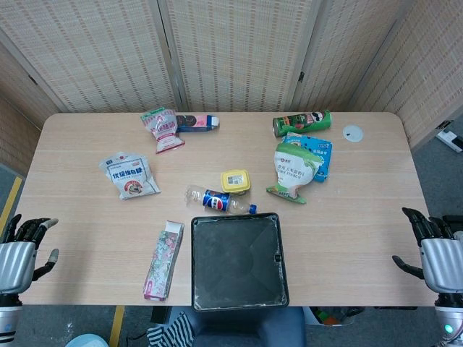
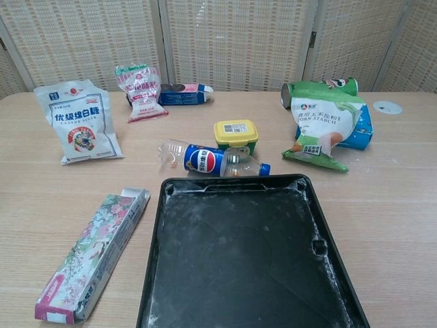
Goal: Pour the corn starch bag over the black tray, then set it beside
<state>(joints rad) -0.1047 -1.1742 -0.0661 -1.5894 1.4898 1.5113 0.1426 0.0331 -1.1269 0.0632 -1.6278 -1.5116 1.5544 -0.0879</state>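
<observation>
Progress: nothing of the task looks done; the corn starch bag point(image 1: 296, 168) lies untouched on the bench point(image 1: 362, 238) and neither hand is near it
Corn starch bag: it lies on the far right part of the bench, beyond the right rear corner of the black tray point(image 1: 237, 260), partly resting over a blue box point(image 1: 318, 155) and just in front of a green can point(image 1: 302, 123) on its side; in the chest view the bag point(image 2: 321, 126) shows white and green, bulging, its lower end toward the tray
Black tray: it sits at the near edge of the bench, in the middle; a thin whitish dusting shows on its floor, but I cannot tell where that comes from
Left to do: reach and grip the bag, lift it, tip it over the tray, then lay it beside the tray
Left hand: raised at the near left corner point(image 1: 18, 249), off the bench edge, fingers apart and lightly curved, holding nothing
Right hand: raised at the near right corner point(image 1: 434, 249), well apart from the bag, fingers spread, holding nothing
Chest view: neither hand shows there
Likely choice: the bag lies on the right side, so the right hand seems the closer one for the reach
Obstacles: a soda bottle point(image 1: 217, 201) and a yellow tub point(image 1: 235, 181) lie between the tray and the rear things, left of the bag
</observation>
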